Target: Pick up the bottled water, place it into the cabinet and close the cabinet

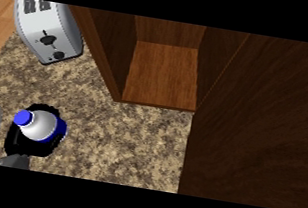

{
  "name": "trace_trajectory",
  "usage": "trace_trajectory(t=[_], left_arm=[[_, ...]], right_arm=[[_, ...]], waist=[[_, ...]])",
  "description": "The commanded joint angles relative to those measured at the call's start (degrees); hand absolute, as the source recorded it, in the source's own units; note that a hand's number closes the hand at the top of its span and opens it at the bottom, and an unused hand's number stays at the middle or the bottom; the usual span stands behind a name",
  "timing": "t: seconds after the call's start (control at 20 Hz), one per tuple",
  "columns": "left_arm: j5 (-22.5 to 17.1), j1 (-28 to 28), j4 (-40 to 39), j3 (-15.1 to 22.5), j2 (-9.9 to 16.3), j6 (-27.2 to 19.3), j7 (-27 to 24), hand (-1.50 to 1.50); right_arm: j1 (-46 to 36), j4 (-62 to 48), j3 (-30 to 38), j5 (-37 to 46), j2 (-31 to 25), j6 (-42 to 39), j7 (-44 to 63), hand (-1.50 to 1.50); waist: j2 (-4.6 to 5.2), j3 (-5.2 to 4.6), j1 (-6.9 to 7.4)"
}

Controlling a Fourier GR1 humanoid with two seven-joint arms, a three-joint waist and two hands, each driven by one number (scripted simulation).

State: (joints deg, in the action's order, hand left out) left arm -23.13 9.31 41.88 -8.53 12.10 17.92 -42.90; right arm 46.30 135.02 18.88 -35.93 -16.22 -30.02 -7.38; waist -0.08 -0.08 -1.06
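- Bottled water (pixel 40 125): blue cap, pale rounded shoulder, blue band; lower left of view, above the counter, well apart from the cabinet.
- Left hand (pixel 22 142): black, fingers curled round the bottle.
- Counter (pixel 129 137): speckled brown-beige granite.
- Cabinet (pixel 163 72): dark wood, door (pixel 271 135) open, bare shelf.
- Toaster (pixel 48 28): silver, two slots, dark knobs; upper left.

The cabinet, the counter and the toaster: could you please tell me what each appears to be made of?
The cabinet looks like dark, reddish-brown wood with a smooth finish; grain lines run along its shelf and door. The counter looks like speckled granite or similar stone, mottled tan and brown. The toaster seems to be brushed or polished metal, silvery grey with black knobs.
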Motion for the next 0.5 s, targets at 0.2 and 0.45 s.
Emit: trace_trajectory(t=[0.2,0.45], left_arm=[[2.61,1.61,7.76,4.77,-3.31,-3.48,5.44,1.50],[3.85,-1.01,18.18,8.95,-6.00,-7.03,11.65,1.50]], right_arm=[[0.23,10.62,0.88,-7.72,-0.36,5.83,5.80,-1.50],[0.35,9.24,3.13,-10.04,-2.12,4.47,5.57,-1.50]], waist=[[-0.04,0.04,0.93],[-0.18,0.07,1.10]])
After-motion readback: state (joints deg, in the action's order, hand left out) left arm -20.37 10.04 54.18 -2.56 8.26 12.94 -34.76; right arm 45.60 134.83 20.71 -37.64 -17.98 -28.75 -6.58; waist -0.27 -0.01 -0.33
